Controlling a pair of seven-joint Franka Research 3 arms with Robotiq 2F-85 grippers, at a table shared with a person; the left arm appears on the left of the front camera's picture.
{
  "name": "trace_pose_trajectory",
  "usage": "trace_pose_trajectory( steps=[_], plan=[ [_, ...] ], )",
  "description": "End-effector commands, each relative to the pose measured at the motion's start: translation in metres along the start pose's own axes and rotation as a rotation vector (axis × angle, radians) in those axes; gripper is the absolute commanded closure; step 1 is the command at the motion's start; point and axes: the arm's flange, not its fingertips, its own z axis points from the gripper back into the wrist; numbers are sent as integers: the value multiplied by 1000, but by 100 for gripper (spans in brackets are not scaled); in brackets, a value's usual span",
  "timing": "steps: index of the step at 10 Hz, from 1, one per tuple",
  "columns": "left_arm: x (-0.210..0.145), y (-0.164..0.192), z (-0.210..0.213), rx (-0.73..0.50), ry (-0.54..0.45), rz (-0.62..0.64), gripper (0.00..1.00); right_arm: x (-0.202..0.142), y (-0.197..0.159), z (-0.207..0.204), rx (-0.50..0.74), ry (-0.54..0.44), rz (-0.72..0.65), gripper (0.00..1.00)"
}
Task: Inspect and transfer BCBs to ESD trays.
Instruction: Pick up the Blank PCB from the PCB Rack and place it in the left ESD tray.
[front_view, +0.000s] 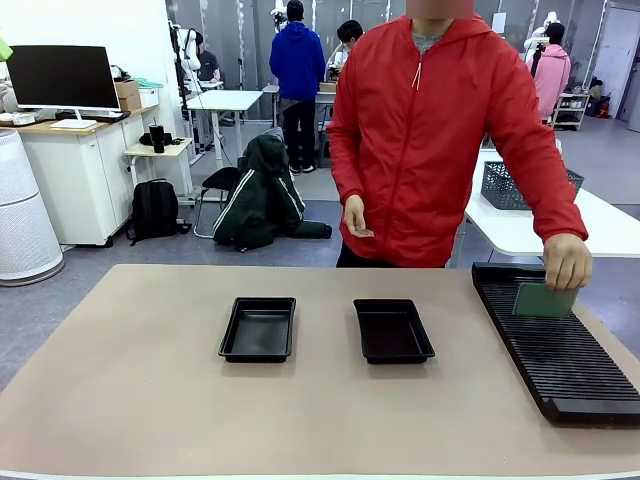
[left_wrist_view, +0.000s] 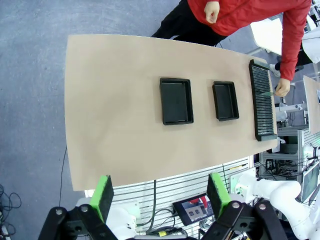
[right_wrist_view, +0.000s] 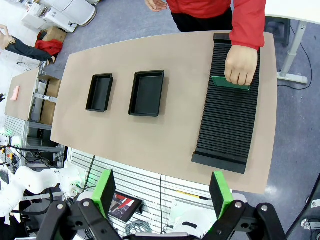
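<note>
Left gripper (left_wrist_view: 159, 192), right gripper (right_wrist_view: 162, 192): fingers apart, empty. Well beyond them, 2 ESD trays (front_view: 232, 330) lie empty; hand (front_view: 567, 262) grips 1 PCB (front_view: 543, 300) at rack (front_view: 565, 355).

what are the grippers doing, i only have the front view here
Observer: the left gripper is open, held high on the robot's side of the table.
Operator: and the right one
Observer: the right gripper is open too, just as high, looking down on the whole rack.
Operator: how many boards on that rack
Observer: from above I see one: the green board under the person's hand, standing on edge near the rack's far end.
</note>
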Motion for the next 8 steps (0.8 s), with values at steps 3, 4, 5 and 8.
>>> trace_pose_trajectory(
  steps=[3, 4, 5, 8],
  plan=[
    [-2, 0, 1, 0, -3, 0, 0, -1, -1, -1, 5, 1, 1, 0],
    [-2, 0, 1, 0, -3, 0, 0, -1, -1, -1, 5, 1, 1, 0],
    [-2, 0, 1, 0, -3, 0, 0, -1, -1, -1, 5, 1, 1, 0],
    [-2, 0, 1, 0, -3, 0, 0, -1, -1, -1, 5, 1, 1, 0]
  ],
)
